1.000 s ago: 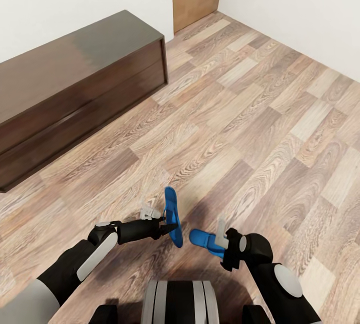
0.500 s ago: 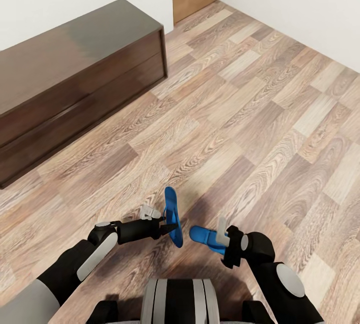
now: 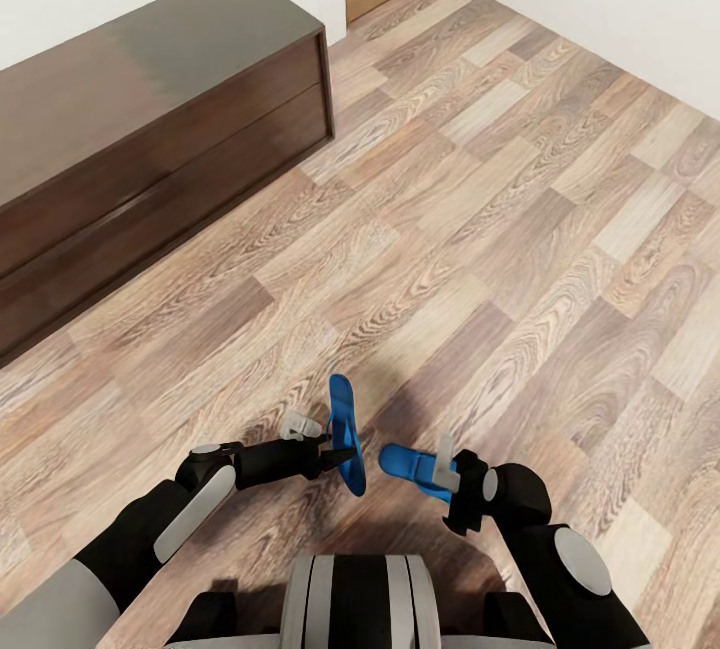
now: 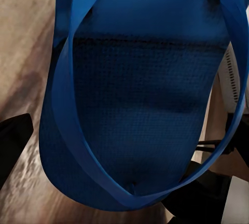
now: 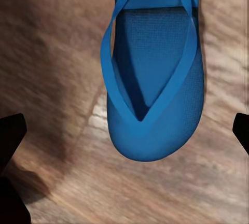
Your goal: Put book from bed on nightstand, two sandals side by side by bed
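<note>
Left gripper point(image 3: 335, 451) clamped on one blue sandal point(image 3: 346, 432), held on edge above the wood-plank floor point(image 3: 480, 229). Right gripper point(image 3: 447, 469) open over the second sandal point(image 3: 412, 467), lying flatter, just beside the first. Long dark bench unit point(image 3: 150, 139) against the wall, well apart.

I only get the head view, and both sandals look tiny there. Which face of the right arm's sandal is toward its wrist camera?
Observer: The strap side. The right sandal shows its V-shaped strap toward the camera.
Operator: And the left one?
Observer: The left sandal also shows its strap side, very close to the lens.
Operator: Do the right fingers touch the sole?
Observer: Not visibly. The dark fingers sit at the picture's edges, apart from it.
</note>
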